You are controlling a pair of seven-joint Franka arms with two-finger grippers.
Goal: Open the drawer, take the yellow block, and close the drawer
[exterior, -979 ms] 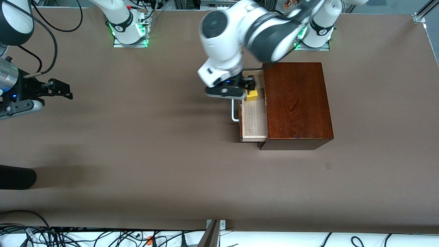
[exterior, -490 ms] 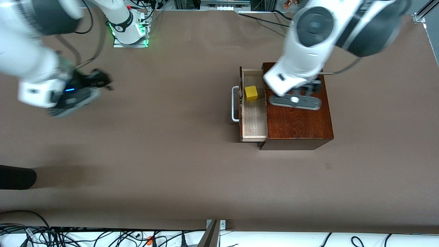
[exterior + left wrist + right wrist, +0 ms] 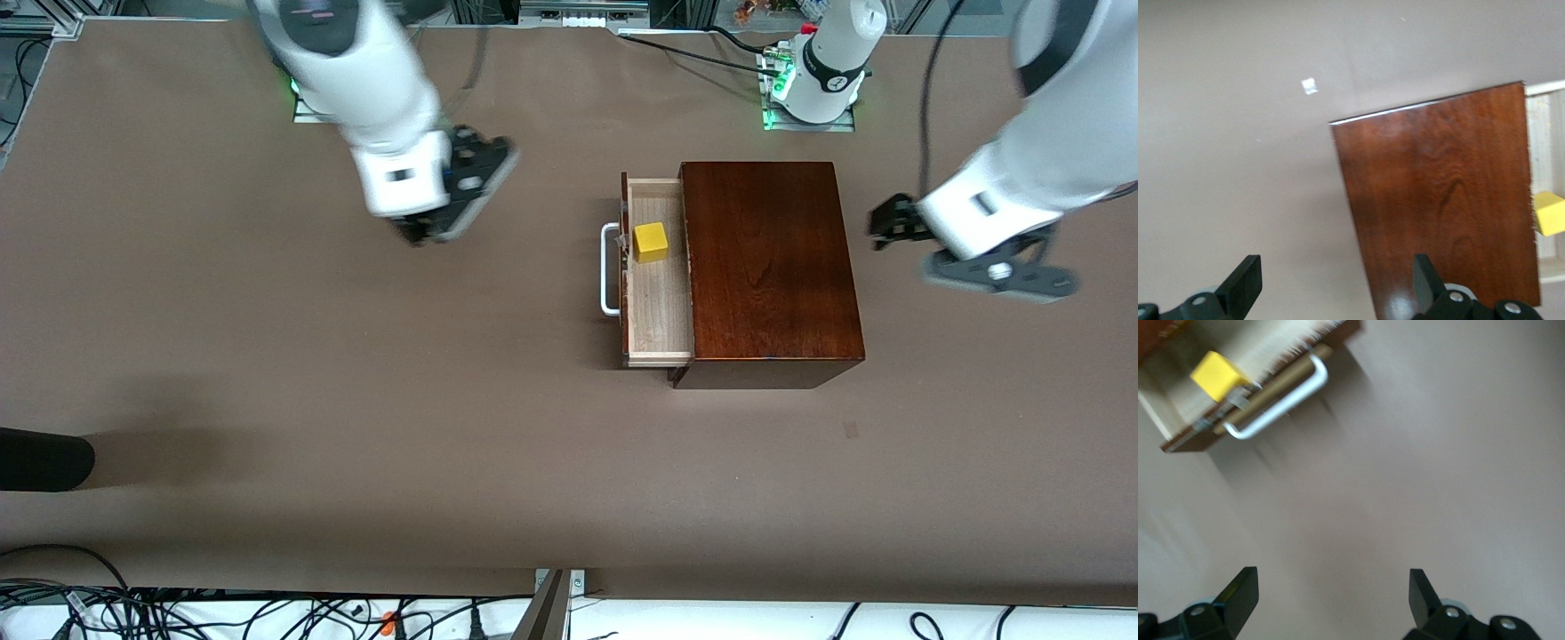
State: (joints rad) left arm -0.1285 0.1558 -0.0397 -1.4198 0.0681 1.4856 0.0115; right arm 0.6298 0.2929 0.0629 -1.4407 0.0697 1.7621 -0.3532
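The dark wooden box (image 3: 769, 267) stands on the table with its drawer (image 3: 660, 307) slid out toward the right arm's end. The yellow block (image 3: 650, 242) lies in the drawer's pale tray, close to the white bar handle (image 3: 609, 271). My left gripper (image 3: 889, 222) is open and empty, over the table beside the box toward the left arm's end. Its wrist view (image 3: 1336, 280) shows the box top (image 3: 1445, 200) and the block (image 3: 1550, 213). My right gripper (image 3: 484, 173) is open and empty over bare table, apart from the handle. Its wrist view (image 3: 1331, 593) shows the block (image 3: 1218, 375) and the handle (image 3: 1281, 403).
The brown table (image 3: 356, 400) has cables (image 3: 178, 613) along its edge nearest the front camera. A dark rounded object (image 3: 40, 458) lies at the table edge at the right arm's end. A small pale mark (image 3: 851, 430) is on the table near the box.
My left gripper has left the block in the drawer and swung across the box top to the left arm's end. My right gripper has swept in toward the drawer.
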